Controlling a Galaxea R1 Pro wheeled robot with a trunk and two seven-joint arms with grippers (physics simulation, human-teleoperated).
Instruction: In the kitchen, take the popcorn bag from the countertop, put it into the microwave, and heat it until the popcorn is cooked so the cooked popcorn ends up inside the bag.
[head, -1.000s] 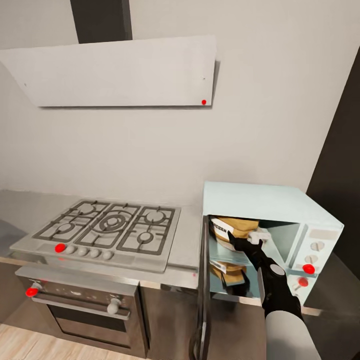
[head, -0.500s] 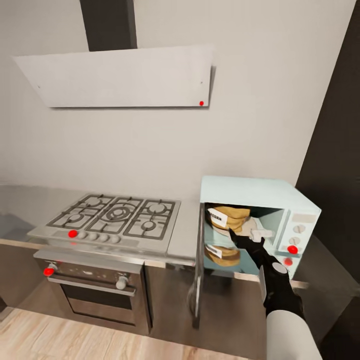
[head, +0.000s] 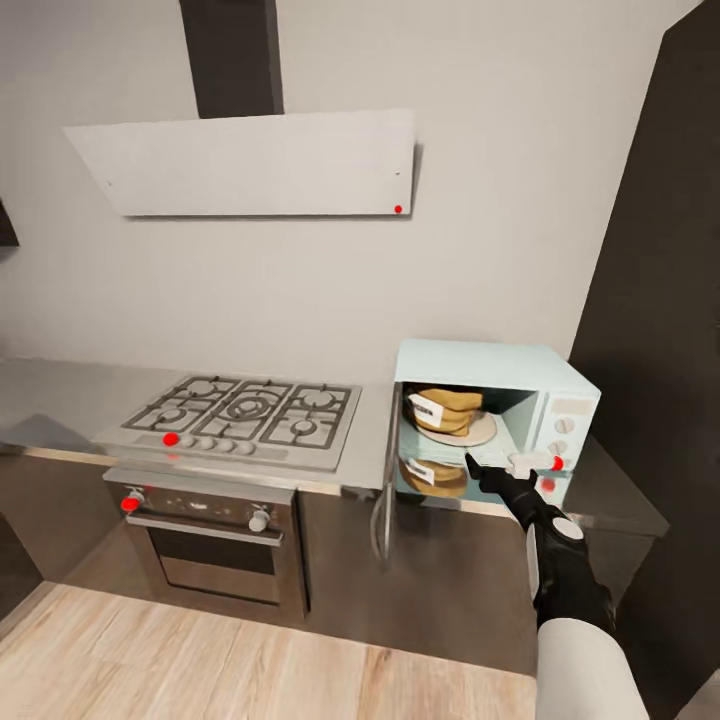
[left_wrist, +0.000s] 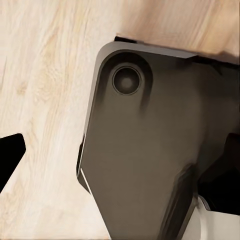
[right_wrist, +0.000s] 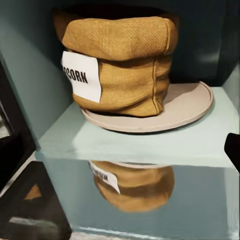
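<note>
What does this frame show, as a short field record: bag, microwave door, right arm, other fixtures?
bag: popcorn bag sits upright on the round plate, label visible
location: inside the microwave
door: open, swung out to the side
right gripper: outside the opening, in front of the microwave, not touching the bag; jaws' state unclear
other fixtures: gas hob and oven beside the microwave

- microwave (head: 495, 362) door (head: 385, 500) swung open, mouth unobstructed
- popcorn bag (right_wrist: 120, 65) on turntable plate (right_wrist: 185, 107) fills cavity's door side; bare plate beside it
- right gripper (head: 497, 468) just outside opening
</note>
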